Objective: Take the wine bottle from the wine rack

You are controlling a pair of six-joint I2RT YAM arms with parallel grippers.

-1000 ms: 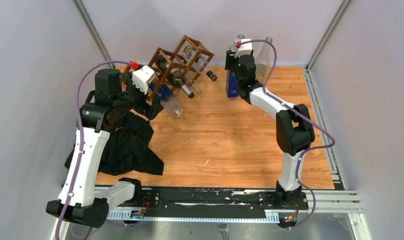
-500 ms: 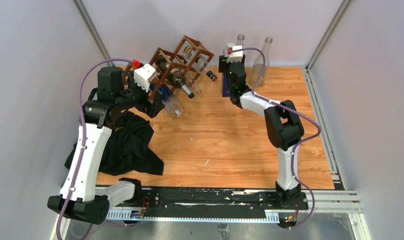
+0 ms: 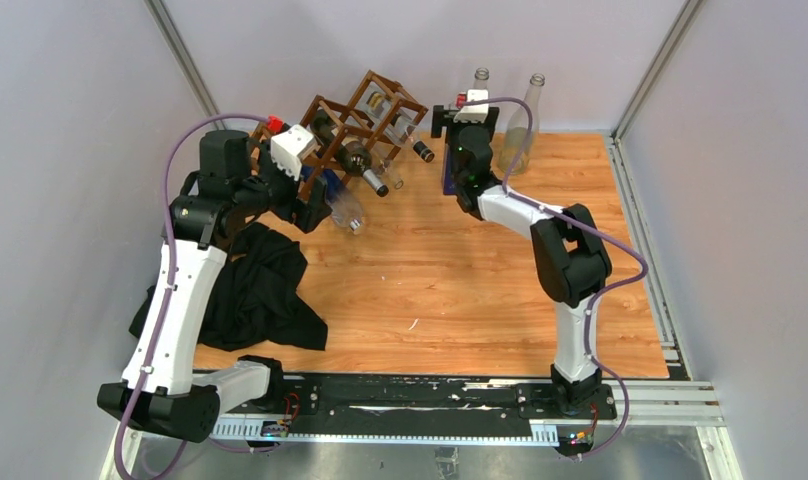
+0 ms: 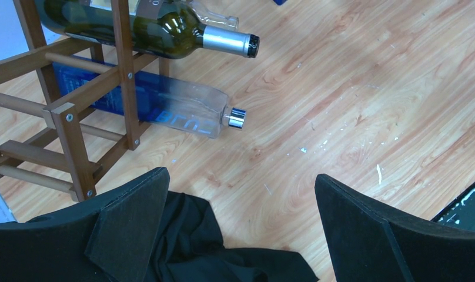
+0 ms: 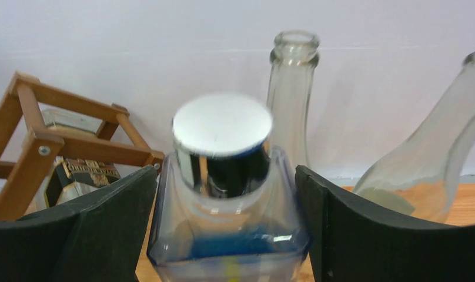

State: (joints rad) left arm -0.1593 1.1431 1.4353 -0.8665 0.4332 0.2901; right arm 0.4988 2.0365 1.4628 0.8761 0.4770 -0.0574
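Observation:
The dark wooden wine rack stands at the back left, with several bottles lying in its cells. It also shows in the left wrist view. There a dark green wine bottle with a silver neck lies above a blue-and-clear bottle in the bottom cell. My left gripper is open and empty beside the rack's near end, above the floor. My right gripper is opening around an upright square blue bottle with a white cap, right of the rack.
Two empty clear glass bottles stand by the back wall, just behind the blue bottle. A black cloth lies on the wooden table at the left, under my left gripper.
My right gripper has moved left with the blue bottle, away from the two clear bottles. My left arm has barely moved beside the rack.

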